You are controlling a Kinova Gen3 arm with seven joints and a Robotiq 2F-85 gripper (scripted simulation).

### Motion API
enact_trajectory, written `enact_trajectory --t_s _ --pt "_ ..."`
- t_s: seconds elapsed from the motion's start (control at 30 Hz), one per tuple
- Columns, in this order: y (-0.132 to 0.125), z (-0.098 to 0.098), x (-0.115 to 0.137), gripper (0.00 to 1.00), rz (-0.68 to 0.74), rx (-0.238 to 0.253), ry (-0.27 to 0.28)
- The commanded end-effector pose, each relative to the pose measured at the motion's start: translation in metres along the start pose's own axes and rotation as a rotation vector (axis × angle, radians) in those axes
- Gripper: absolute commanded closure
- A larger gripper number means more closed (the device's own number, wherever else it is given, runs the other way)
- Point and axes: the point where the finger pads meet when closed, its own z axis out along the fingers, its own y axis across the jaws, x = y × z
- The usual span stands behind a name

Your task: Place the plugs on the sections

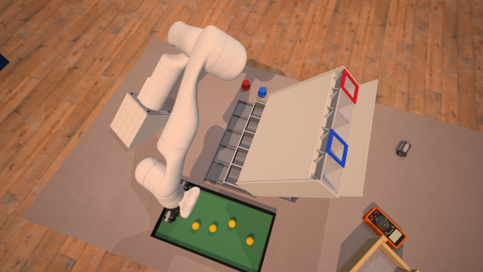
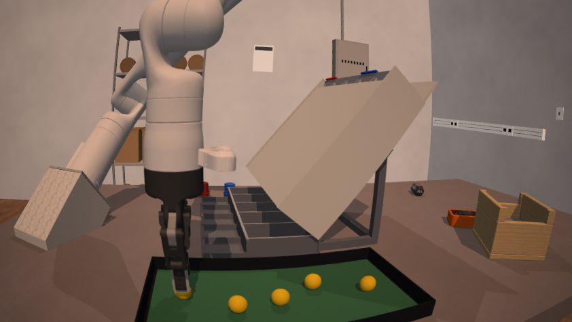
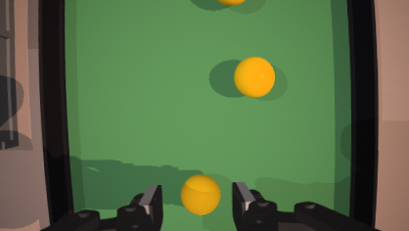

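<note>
My gripper (image 2: 181, 289) (image 3: 197, 200) is open, part-way, low inside the green marble tray (image 1: 269, 236) (image 2: 280, 262) (image 3: 364, 73). One orange marble (image 2: 183, 295) (image 3: 201, 195) lies between its fingers, with a gap on each side in the wrist view. Several other marbles lie in the tray. The red plug (image 1: 245, 85) (image 2: 205, 188) and blue plug (image 1: 262, 92) (image 2: 229, 189) stand beyond the far end of the sections (image 1: 224, 153). The red band (image 1: 356, 93) and blue band (image 1: 329, 142) mark two funnels. The cover (image 1: 287, 135) (image 2: 304, 140) hides the pipes.
The sloped cover stands high beside the tray, on a grey frame (image 2: 380, 204). An orange multimeter (image 1: 382, 222) (image 2: 460, 217), a wooden box (image 2: 520, 240) and a small dark object (image 1: 402, 148) (image 2: 416, 189) lie farther right. The tray's black walls are on both sides of the gripper.
</note>
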Motion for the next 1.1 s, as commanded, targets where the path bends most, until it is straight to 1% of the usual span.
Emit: enact_trajectory --t_s 0.0,0.43,0.47,1.0,1.03,1.07 --pt "0.001 -0.001 0.0 0.5 0.0 -0.002 0.001" --pt "0.001 -0.001 0.0 0.5 0.0 -0.002 0.001" --pt "0.001 0.007 0.001 0.5 0.0 -0.002 0.001" --pt "0.001 0.007 0.001 0.5 0.0 -0.002 0.001" --pt "0.001 0.015 0.0 0.5 0.0 -0.002 0.001" --pt "0.001 0.015 0.0 0.5 0.0 -0.002 0.001"
